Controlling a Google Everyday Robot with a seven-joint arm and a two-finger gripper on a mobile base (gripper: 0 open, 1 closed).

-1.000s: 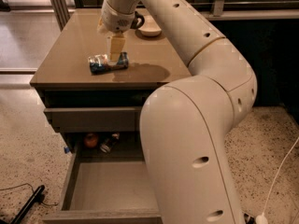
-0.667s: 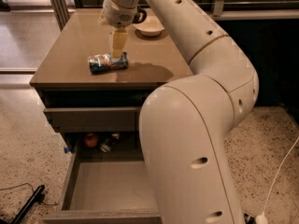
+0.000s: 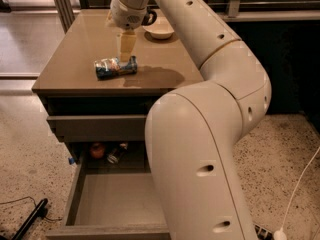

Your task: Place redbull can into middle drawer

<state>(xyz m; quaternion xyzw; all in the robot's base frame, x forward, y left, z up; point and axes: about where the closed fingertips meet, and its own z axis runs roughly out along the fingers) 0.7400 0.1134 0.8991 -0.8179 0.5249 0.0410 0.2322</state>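
**Can's on the table, drawer's open, nothing grabbed yet as far as I can see**

So my claw (image 3: 127, 46) is pointing down right over the redbull can (image 3: 116, 67), which is lying on its side near the front of the table (image 3: 75, 54), a bit in front of the bowl (image 3: 159, 30). From this angle I honestly can't tell how wide the claw is open, or whether it's touching the can or just above it. The can looks like it's resting flat on the table, so I'd say I'm not carrying it. The good news is the middle drawer (image 3: 120, 201) is already pulled right out, with bare floor up front and an orange-red can (image 3: 97, 150) tucked at the back. Basically everything's left: grip, lift, swing down to the drawer, let go.
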